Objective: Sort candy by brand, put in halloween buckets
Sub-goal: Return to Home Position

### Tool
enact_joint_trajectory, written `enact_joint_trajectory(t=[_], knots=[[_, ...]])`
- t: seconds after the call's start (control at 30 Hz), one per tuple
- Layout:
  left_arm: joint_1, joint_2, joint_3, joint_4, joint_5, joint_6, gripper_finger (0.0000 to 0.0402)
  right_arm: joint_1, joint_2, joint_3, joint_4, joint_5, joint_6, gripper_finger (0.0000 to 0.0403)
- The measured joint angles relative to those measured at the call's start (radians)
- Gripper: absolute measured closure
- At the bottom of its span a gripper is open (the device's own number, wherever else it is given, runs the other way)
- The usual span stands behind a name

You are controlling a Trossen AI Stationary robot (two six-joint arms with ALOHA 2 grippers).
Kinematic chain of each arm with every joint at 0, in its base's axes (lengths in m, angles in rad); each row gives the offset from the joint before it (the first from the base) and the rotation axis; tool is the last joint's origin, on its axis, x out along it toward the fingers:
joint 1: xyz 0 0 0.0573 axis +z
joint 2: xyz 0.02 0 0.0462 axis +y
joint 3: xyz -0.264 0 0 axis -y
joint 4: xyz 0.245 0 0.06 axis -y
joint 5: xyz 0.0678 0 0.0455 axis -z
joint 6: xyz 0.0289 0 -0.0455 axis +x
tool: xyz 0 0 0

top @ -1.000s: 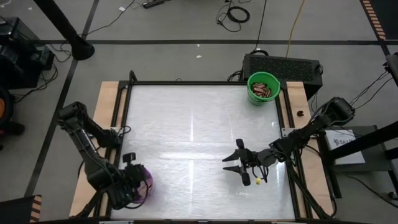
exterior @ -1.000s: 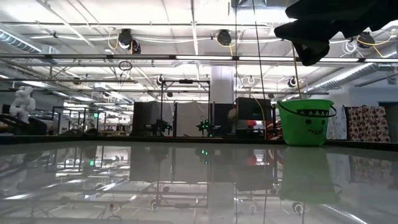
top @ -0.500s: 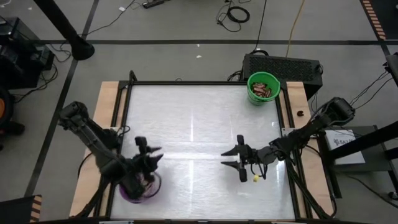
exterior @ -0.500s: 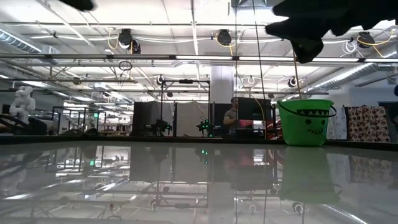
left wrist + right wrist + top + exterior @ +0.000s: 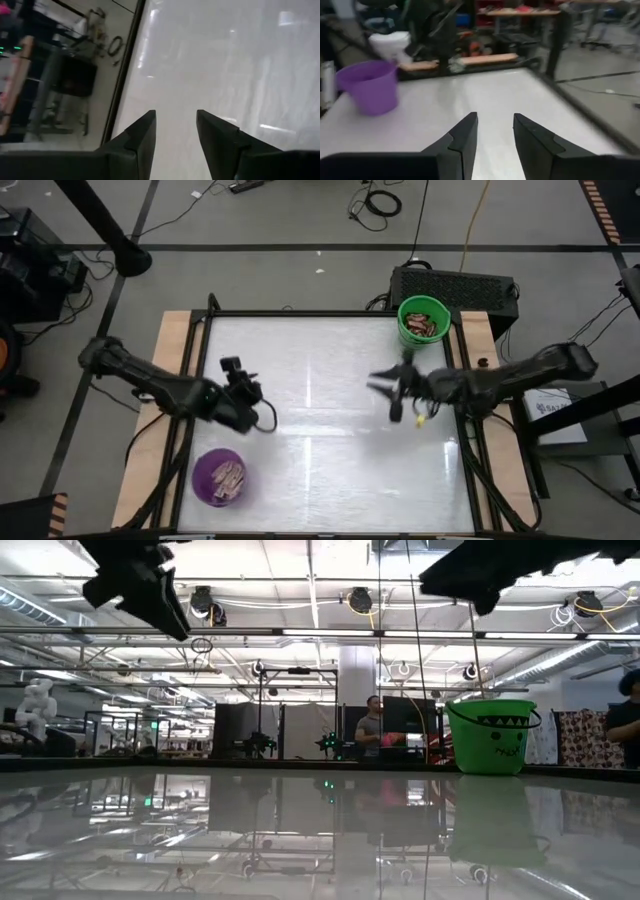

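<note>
No candy shows on the table; all of it lies in the two buckets. The green bucket (image 5: 424, 321) (image 5: 492, 736) stands on its base at the far right corner, with dark red-brown bars in it. The purple bucket (image 5: 220, 477) (image 5: 367, 85) stands near the left near corner and holds pale tan bars. My left gripper (image 5: 255, 408) (image 5: 175, 131) hangs open and empty over the left half of the table, beyond the purple bucket. My right gripper (image 5: 386, 393) (image 5: 494, 131) is open and empty above the right half, on the near side of the green bucket.
The glossy white table top (image 5: 320, 440) has a black frame (image 5: 205, 360) and wooden side strips. A dark box (image 5: 455, 285) sits on the floor behind the green bucket. In the low view, people stand in the room behind the table (image 5: 372, 730).
My left gripper has risen from over the purple bucket and swung toward the far edge and the table's middle, leaving the bucket's inside in view. My right gripper has moved toward the far edge, closer to the green bucket, and has turned about. Both have stayed open.
</note>
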Motion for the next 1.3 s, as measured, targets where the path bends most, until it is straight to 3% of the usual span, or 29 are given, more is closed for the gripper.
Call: enact_joint_trajectory(t=[0.23,0.37,0.47,0.57,0.63,0.77,1.0,1.3], knots=[[0.266,-0.307,-0.034,0.175,0.221,0.276,0.0252,-0.229,-0.301,0.039,-0.233,-0.103,-0.071,0.0306],[0.420,-0.479,-0.041,0.335,0.357,0.368,0.0252,-0.314,-0.373,0.038,-0.342,-0.151,-0.091,0.0322],[0.479,-0.575,-0.084,0.499,0.390,0.423,0.0252,-0.342,-0.382,-0.006,-0.325,-0.178,-0.118,0.0336],[0.506,-0.631,-0.130,0.613,0.361,0.497,0.0252,-0.368,-0.379,-0.082,-0.239,-0.209,-0.121,0.0354],[0.513,-0.658,-0.174,0.615,0.359,0.455,0.0252,-0.386,-0.385,-0.130,-0.189,-0.229,-0.102,0.0369],[0.513,-0.677,-0.314,0.658,0.438,0.432,0.0252,-0.405,-0.425,-0.232,-0.111,-0.280,-0.045,0.0397],[0.512,-0.713,-0.604,1.103,0.541,0.471,0.0252,-0.405,-0.527,-0.401,-0.052,-0.295,0.049,0.0402],[0.513,-0.804,-0.882,1.426,0.544,0.438,0.0252,-0.419,-0.655,-0.544,-0.041,-0.300,0.085,0.0402]])
